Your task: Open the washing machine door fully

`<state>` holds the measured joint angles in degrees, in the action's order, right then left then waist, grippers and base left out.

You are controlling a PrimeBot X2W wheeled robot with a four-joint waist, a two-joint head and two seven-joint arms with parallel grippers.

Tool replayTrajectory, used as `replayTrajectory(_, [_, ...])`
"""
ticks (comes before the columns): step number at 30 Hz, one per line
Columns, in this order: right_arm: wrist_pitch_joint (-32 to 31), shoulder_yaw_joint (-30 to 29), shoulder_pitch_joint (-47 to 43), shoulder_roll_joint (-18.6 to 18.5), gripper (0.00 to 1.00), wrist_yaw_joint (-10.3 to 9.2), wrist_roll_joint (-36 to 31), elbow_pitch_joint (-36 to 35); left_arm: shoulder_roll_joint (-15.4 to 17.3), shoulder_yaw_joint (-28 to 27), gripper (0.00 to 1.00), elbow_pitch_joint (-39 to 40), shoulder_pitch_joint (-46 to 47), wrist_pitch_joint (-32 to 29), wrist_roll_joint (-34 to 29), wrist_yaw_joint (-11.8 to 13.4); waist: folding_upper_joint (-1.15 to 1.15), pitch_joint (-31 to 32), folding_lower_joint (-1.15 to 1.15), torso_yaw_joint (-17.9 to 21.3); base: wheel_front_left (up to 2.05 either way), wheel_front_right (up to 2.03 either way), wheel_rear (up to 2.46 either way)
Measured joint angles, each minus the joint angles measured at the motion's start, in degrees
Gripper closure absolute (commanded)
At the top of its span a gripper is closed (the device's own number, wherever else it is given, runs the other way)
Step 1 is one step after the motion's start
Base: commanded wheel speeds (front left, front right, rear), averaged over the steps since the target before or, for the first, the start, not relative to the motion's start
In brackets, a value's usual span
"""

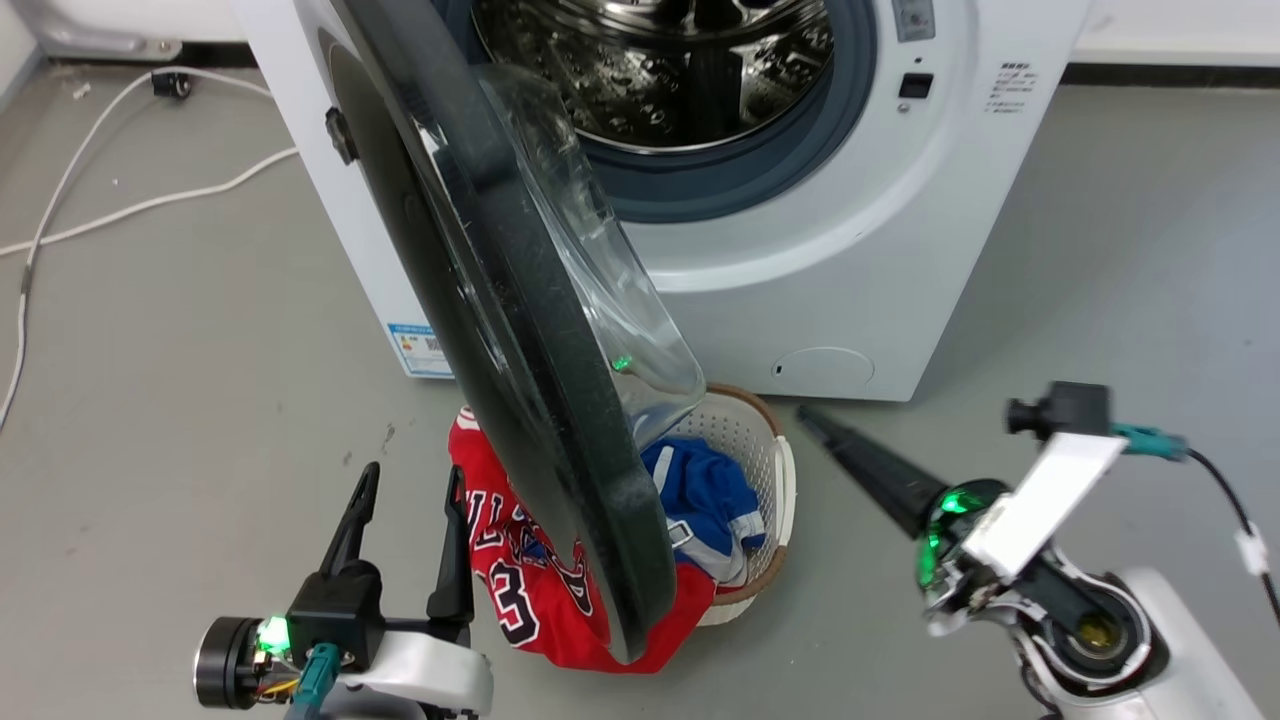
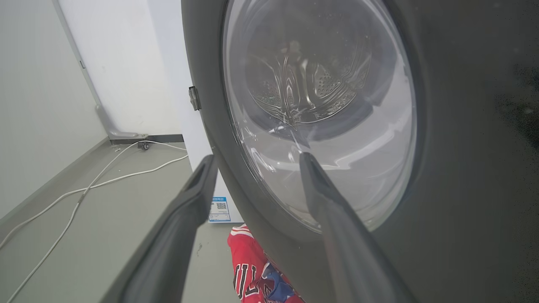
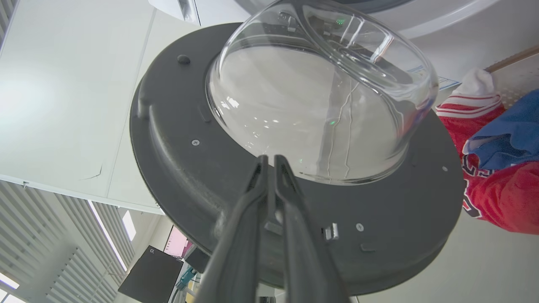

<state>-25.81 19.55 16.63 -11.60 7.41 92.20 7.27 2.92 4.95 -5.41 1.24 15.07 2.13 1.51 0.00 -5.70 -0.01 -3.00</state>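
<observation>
The washing machine (image 1: 800, 280) stands at the top of the head view with its steel drum (image 1: 680, 60) exposed. The washing machine door (image 1: 500, 330) is swung out partway, edge-on to me, its clear bowl facing right. My left gripper (image 1: 410, 492) is open at the lower left, on the door's outer side. In the left wrist view the gripper (image 2: 255, 162) faces the door's (image 2: 463, 168) black outer face and glass, holding nothing. My right gripper (image 1: 808, 417) is shut on the inner side. In the right wrist view its tips (image 3: 267, 159) point at the door's (image 3: 177, 168) inner face just below the bowl.
A white laundry basket (image 1: 775, 450) sits on the floor under the door, holding a red jersey (image 1: 510, 580) and a blue garment (image 1: 710, 490). White cables (image 1: 100, 190) run across the grey floor to the left of the machine.
</observation>
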Motion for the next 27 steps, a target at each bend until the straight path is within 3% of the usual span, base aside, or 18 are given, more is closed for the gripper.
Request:
replayTrajectory(2, [3.11,-2.08,-0.82,0.09,0.48,0.00,-0.65,0.04,0.02,-0.10,0.00,0.05,-0.44,0.00,0.00,0.01,0.00,0.66,0.00,0.25,0.00,0.00,0.00])
replayTrajectory(3, [5.24,-3.20,-1.33,0.10,0.00,0.00,-1.56,-0.20,-0.01,-0.08,0.00,0.08,-0.65,0.00,0.00,0.00,0.00,0.97,0.00,0.36,0.00,0.00,0.00])
replayTrajectory(9, [18.30,-9.31,-4.41,0.22,0.00,0.00,-7.12,-1.90,0.00,-0.43,0.00,0.23,-2.19,0.00,0.05,0.02,0.00,2.71,0.00,0.94,0.00,0.00,0.00])
replayTrajectory(16, [39.13,-8.72,-7.65,-4.24,0.00,0.00,-28.48,-6.99,0.00,-1.04,0.00,0.46,-3.42,0.00,0.26,0.01,0.00,4.28,0.00,1.73,0.00,0.00,0.00])
replayTrajectory(20, [40.74,-12.45,-9.54,-3.48,0.00,0.01,-42.20,-7.75,-0.01,-1.27,0.00,0.69,-4.20,0.00,0.41,0.00,0.00,5.01,0.00,2.27,0.00,0.00,0.00])
replayTrajectory(22, [40.85,-17.29,-10.02,-0.89,0.00,0.00,-52.94,-9.69,0.00,-1.30,0.00,0.86,-4.45,0.00,0.40,0.00,0.00,5.23,0.01,2.49,0.00,0.00,0.00])
replayTrajectory(25, [40.89,-18.76,-11.98,1.21,0.00,0.10,-70.41,-14.26,0.00,-1.31,0.00,1.14,-4.52,0.00,0.40,-0.01,0.00,5.47,0.00,2.56,0.00,0.00,0.00])
replayTrajectory(27, [40.90,-19.84,-13.86,4.26,0.00,0.09,-76.78,-15.35,0.00,-1.36,0.00,1.18,-4.67,0.00,0.40,-0.01,0.00,5.66,0.00,2.61,0.00,0.00,0.00])
